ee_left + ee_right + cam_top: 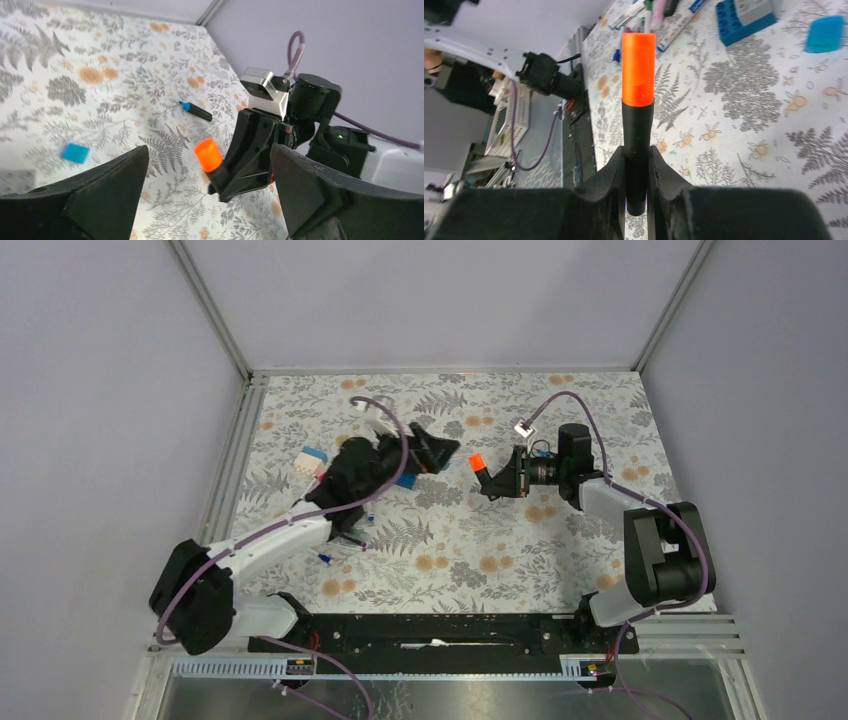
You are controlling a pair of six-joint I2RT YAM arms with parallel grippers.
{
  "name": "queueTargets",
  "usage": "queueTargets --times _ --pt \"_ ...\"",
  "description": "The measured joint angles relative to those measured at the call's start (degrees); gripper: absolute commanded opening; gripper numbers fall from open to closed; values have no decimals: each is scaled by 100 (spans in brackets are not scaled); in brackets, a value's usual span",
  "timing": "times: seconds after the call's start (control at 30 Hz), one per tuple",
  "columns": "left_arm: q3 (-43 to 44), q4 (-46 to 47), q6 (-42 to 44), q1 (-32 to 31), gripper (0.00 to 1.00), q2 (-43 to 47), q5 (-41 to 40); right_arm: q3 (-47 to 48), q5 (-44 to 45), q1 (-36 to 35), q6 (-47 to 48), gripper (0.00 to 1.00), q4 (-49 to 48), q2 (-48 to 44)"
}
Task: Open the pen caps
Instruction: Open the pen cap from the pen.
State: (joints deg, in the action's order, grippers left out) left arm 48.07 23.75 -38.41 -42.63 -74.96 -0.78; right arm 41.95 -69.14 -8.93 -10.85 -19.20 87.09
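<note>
Caps in view number more than two. Leftmost sits one block; right of it a loose blue block lies on the table. Left gripper gapes wide and empty, mouth facing right. Just right of it, not touching, is the orange cap, seated on one black pen whose long axis runs mostly back to front, cap end to the back. Right gripper clamps the barrel. By my judgement the left arm is nearer for the pull.
</note>
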Motion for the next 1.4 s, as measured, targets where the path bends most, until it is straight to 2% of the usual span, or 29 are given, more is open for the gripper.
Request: queueTargets --times 0.13,0.2,0.37,0.47,0.6,0.83,1.0,1.17,1.37,1.4 --pt "-588 986 -66 955 99 232 1539 -50 -564 -9 -205 0 -400 107" --pt "-713 1340 -192 1211 99 98 2218 -111 -754 -28 -299 2 -568 107" --pt "-730 2068 -522 1110 99 -337 3265 -146 -1104 -197 -411 3 -754 120" --pt "-732 2496 -745 981 98 -612 3565 -146 -1244 -313 -446 3 -791 151" --pt "-726 2887 -1034 798 91 -1038 3801 -146 -1360 -393 -463 3 -811 245" --pt "-715 3226 -1412 601 71 -1563 3974 -142 -1462 -415 -483 2 -811 297" --pt "-688 3464 -1576 560 43 -1698 4046 -118 -1591 -415 -494 2 -813 315" --pt "-669 3687 -1755 579 32 -1934 4074 -90 -1735 -415 -507 1 -807 321" --pt "-656 3779 -1836 581 0 -2037 4094 -87 -1840 -415 -549 1 -798 328" --pt "-654 3786 -1834 581 0 -2041 4098 -87 -1845 -415 -551 3 -791 332"
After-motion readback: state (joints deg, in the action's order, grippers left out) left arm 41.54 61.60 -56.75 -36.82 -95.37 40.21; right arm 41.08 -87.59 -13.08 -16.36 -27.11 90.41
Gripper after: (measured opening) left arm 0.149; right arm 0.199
